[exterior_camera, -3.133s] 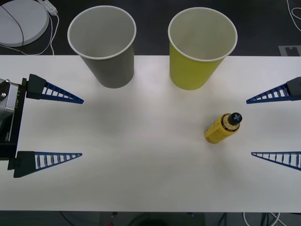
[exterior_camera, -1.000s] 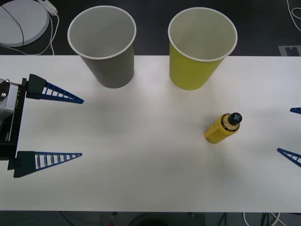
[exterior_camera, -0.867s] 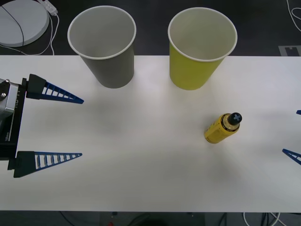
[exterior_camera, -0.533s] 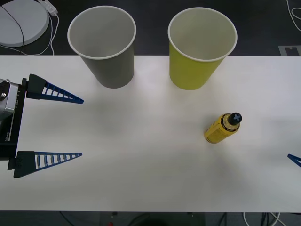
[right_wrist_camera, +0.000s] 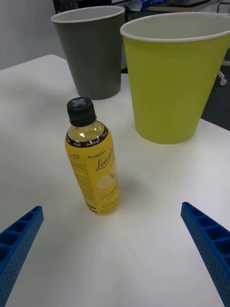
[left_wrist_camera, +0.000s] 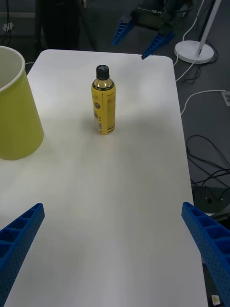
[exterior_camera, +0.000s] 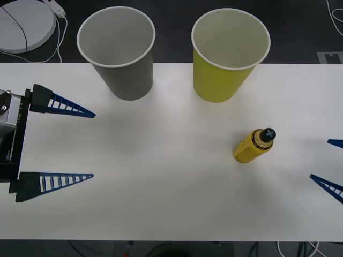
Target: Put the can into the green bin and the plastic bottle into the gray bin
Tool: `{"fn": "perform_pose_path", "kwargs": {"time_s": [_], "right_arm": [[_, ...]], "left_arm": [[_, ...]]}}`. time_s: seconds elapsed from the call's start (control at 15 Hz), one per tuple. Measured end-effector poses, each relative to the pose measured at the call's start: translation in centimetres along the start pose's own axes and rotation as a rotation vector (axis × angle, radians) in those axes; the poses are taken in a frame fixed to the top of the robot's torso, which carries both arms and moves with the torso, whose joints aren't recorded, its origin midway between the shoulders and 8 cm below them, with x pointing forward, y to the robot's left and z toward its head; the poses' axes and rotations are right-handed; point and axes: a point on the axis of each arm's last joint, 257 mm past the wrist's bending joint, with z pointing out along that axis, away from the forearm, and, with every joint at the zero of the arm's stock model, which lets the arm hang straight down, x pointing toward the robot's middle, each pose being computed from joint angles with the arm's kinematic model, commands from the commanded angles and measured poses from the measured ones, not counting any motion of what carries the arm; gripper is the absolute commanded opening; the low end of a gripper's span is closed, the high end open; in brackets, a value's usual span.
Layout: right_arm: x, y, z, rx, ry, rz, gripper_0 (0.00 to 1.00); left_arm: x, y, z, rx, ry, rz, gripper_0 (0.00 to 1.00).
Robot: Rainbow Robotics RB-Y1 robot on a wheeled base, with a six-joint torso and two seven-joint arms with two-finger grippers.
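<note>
A white table (exterior_camera: 171, 193) stood over dark flooring, where a round white base (exterior_camera: 24, 24) trailed a cable. At the table's left edge the left gripper (exterior_camera: 91, 144) hung idle, fingers spread wide. Along the far edge stood the gray bin (exterior_camera: 118, 51), then the green bin (exterior_camera: 229, 53). Nearer, right of centre, the plastic bottle (exterior_camera: 253, 145) stood upright, cap up, nothing crowding it. The right gripper (exterior_camera: 321, 160) hovered short of it at the table's right edge, jaws released.
</note>
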Motion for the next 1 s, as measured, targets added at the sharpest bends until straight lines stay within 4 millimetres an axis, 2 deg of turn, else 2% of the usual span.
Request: {"fn": "perform_pose_path", "kwargs": {"time_s": [0.4, 1.0], "right_arm": [[0.3, 0.4, 3.1, -0.023, -0.004, -0.040, 1.00], [0.9, 2.0, 8.2, -0.067, -0.009, -0.049, 1.00]], "left_arm": [[0.0, 0.0, 0.0, 0.000, 0.000, 0.000, 1.00], [0.0, 0.0, 0.0, 0.000, 0.000, 0.000, 1.00]]}}
